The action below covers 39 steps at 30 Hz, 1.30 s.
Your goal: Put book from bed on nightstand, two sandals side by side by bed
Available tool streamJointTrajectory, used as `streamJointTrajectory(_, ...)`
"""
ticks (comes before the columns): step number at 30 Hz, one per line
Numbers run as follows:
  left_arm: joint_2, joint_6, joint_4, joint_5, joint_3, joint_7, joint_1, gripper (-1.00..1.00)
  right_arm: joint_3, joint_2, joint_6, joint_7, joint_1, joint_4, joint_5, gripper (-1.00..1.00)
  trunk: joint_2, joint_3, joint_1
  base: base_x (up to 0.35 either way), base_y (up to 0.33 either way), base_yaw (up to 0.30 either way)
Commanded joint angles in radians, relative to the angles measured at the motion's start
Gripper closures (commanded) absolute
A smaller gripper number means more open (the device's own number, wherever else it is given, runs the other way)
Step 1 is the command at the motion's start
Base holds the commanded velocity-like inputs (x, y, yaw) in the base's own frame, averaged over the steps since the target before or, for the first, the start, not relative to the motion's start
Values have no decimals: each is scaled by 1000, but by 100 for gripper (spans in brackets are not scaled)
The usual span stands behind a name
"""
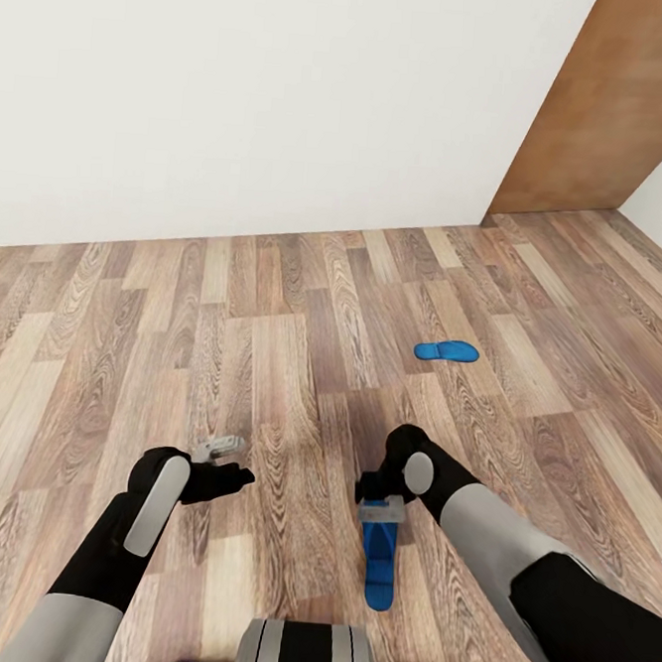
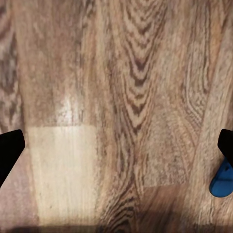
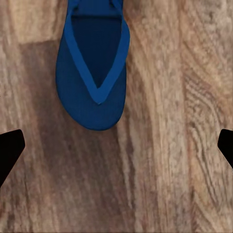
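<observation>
One bright blue sandal (image 1: 380, 566) lies on the wood-plank floor just under my right gripper (image 1: 381, 519). In the right wrist view this sandal (image 3: 94, 68) lies flat ahead of the wide-apart fingertips (image 3: 9, 145), with nothing between them; the right gripper (image 3: 116, 145) is open. The second sandal (image 1: 447, 352) rests on the floor farther off to the right. My left gripper (image 1: 226, 464) hovers open over bare planks, and its wrist view catches the near sandal's edge (image 2: 222, 180) beside one fingertip (image 2: 225, 143). The book, bed and nightstand are out of view.
A white wall (image 1: 240, 95) runs along the far edge of the floor. A brown wooden panel (image 1: 608, 104) stands at the back right corner. My own base (image 1: 305, 658) shows at the bottom. Open floor (image 1: 223, 313) stretches ahead and to the left.
</observation>
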Motion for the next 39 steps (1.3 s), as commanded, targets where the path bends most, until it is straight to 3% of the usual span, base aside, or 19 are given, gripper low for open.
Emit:
streamJointTrajectory(1,0,2,0,10,-1,10,0,-100,4,1,-1,10,-1,3,-9,-100,0,-1,0,0,0,0)
streamJointTrajectory(11,1,2,6,10,-2,12,-1,-100,4,22,-1,15,-8,20,-6,-100,0,-1,0,0,0,0)
streamJointTrajectory(29,1,2,8,8,-2,13,-1,-100,4,30,-1,16,-13,23,-6,-100,-4,-70,8,0,0,0)
streamJointTrajectory(39,2,2,8,7,-3,13,0,-100,3,29,-1,16,-15,23,-7,-100,-4,-70,8,0,0,0)
